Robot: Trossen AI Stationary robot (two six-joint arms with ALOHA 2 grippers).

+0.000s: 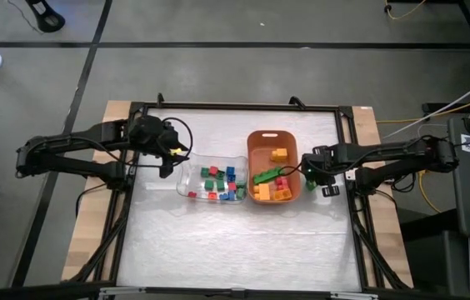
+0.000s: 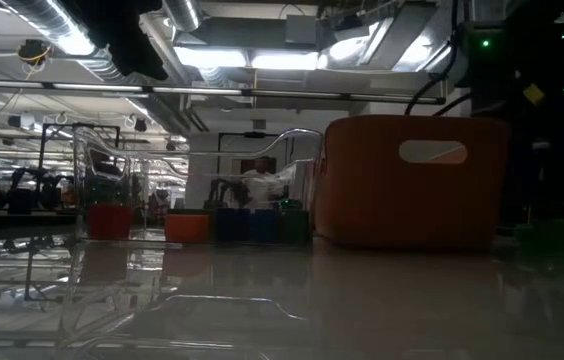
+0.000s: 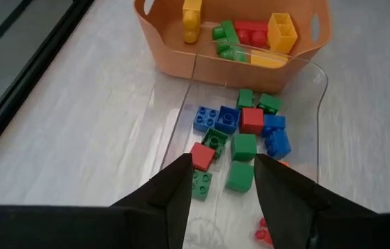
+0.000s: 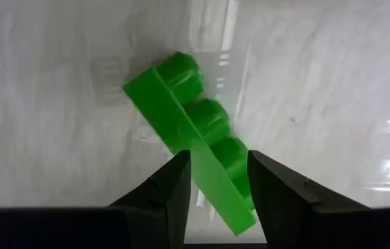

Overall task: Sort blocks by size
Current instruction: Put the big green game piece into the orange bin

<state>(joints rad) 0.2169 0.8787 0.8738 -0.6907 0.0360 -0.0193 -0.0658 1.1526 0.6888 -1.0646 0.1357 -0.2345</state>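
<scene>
Left gripper [image 1: 172, 152]: hovers above the table at the left end of the clear tray; in its wrist view its two dark fingers [image 3: 180, 187] stand apart with nothing between them, pointing along the tray toward the bin.

Clear tray [image 1: 187, 173]: lies in the middle of the table, its right end touching the orange bin; it holds the small blocks [image 1: 222, 182], red, green and blue, loosely heaped.

Table [image 1: 235, 242]: pale, glossy surface inside a dark frame; the near half is bare.

Orange bin [image 1: 262, 137]: stands just right of the tray, with a cut-out handle in its wall; inside lie the larger blocks [image 1: 272, 187], yellow, orange, red and a long green one.

Green brick [image 4: 191, 135]: a long studded piece lying on the bare table just outside the bin's right wall.

Right gripper [image 1: 312, 177]: low over that brick, beside the bin; its fingers [image 4: 173, 190] stand apart on either side of the brick's near end, not clamped as far as the wrist view shows.

In the way: from table height the bin's wall hides its contents, and the green brick is only a dim green shape at its right.
</scene>
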